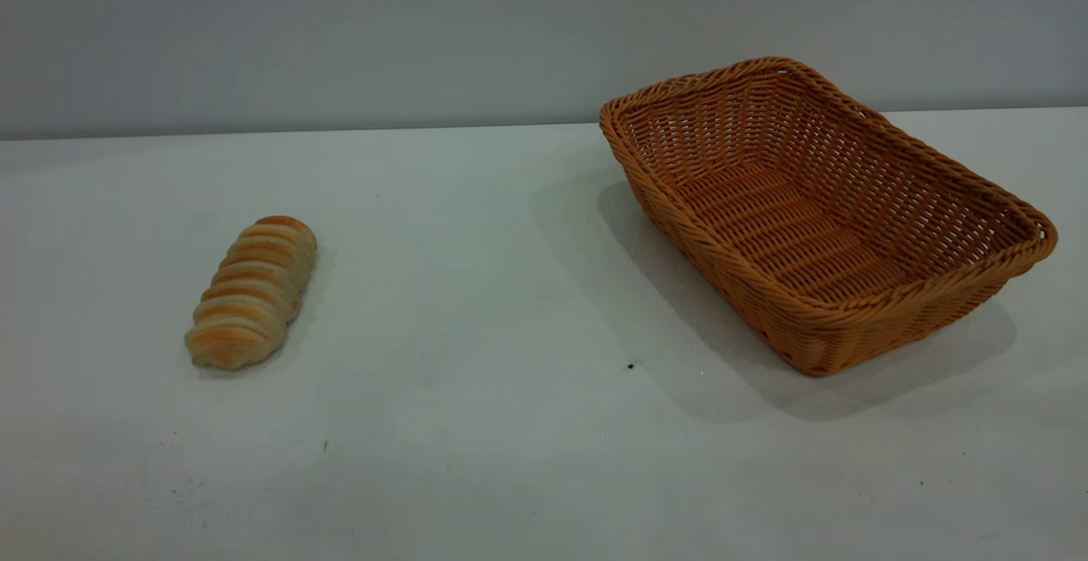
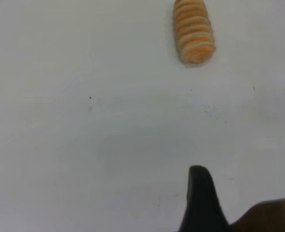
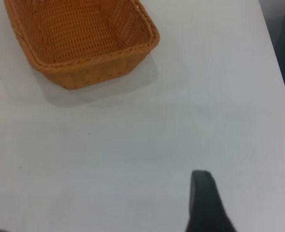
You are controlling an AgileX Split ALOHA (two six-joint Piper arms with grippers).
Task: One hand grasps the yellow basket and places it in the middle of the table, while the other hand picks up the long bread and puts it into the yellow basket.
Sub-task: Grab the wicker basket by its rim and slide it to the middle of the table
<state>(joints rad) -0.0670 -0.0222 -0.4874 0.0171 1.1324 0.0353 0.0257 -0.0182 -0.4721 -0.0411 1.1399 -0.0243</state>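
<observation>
1. In the left wrist view, one black finger of the left hand (image 2: 202, 200) shows above the bare bench (image 2: 108, 145); how far the hand is spread I cannot tell.
2. The long bread (image 2: 194, 31) lies well apart from that finger, flat on the bench, untouched.
3. In the right wrist view, one black finger of the right hand (image 3: 207, 205) hangs over the bench; its spread I cannot tell either.
4. The yellow basket (image 3: 79, 41) sits well apart from this finger, upright and holding nothing.
5. In the exterior view neither hand appears: the bread lies at the left of the bench, lengthwise near to far, and the basket stands at the right, set at an angle, toward the far edge.
</observation>
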